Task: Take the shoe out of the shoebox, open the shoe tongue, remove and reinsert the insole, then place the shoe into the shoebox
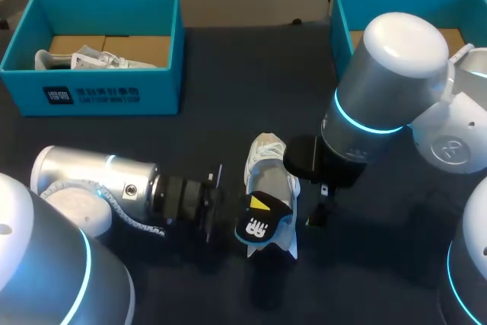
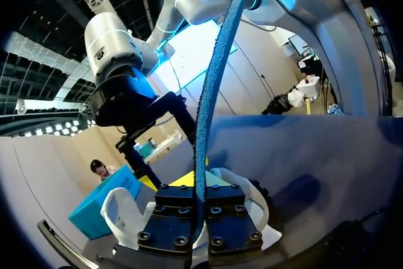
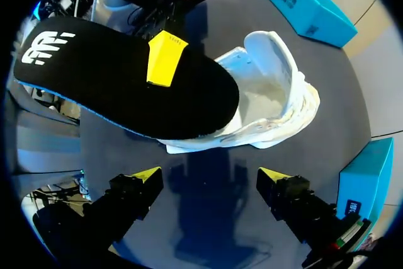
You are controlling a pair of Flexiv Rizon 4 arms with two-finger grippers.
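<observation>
Black insole (image 1: 275, 217), pinched in the left gripper (image 1: 259, 203), hangs over the shoe (image 1: 268, 164) near the middle of the table (image 1: 228, 66). With the right gripper (image 3: 209, 177) wide open beside it, pushing could buckle the insole or shove the shoe.

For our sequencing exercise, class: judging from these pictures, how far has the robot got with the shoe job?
Done: the shoe lies on the table, its opening spread wide. In hand: the left gripper is shut on the insole, held over the shoe; the right gripper hangs open nearby. Left: seat the insole back inside, then put the shoe into a shoebox.
</observation>
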